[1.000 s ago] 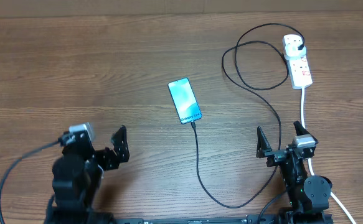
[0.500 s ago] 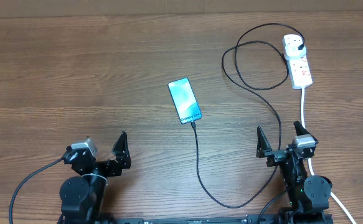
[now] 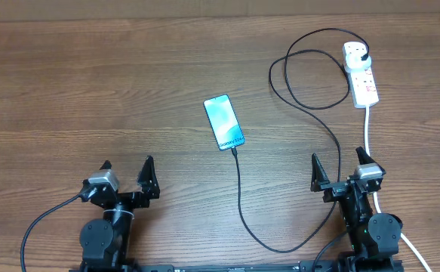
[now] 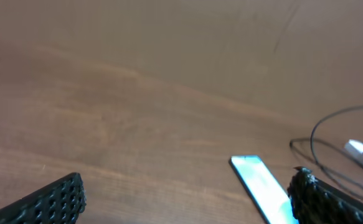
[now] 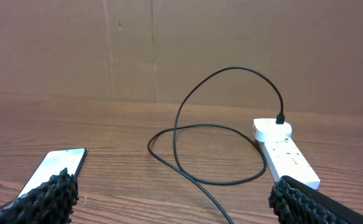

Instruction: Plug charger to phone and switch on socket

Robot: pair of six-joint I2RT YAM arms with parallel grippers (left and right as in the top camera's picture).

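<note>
The phone (image 3: 224, 122) lies flat mid-table, its blue-teal screen up. The black charger cable (image 3: 242, 208) meets its near short edge, loops along the front, then runs up to a black plug (image 3: 365, 54) seated in the white socket block (image 3: 361, 73) at the back right. The phone also shows in the left wrist view (image 4: 263, 193) and the right wrist view (image 5: 50, 170); the socket shows in the right wrist view (image 5: 286, 151). My left gripper (image 3: 126, 175) is open and empty at the front left. My right gripper (image 3: 340, 168) is open and empty at the front right, near the cable.
The socket's thick white cord (image 3: 368, 130) runs down the right side past my right arm. A brown cardboard wall (image 5: 181, 43) stands behind the wooden table (image 3: 91, 91).
My left arm has squared up, its gripper now pointing straight ahead. The right arm, phone and cable have not moved.
</note>
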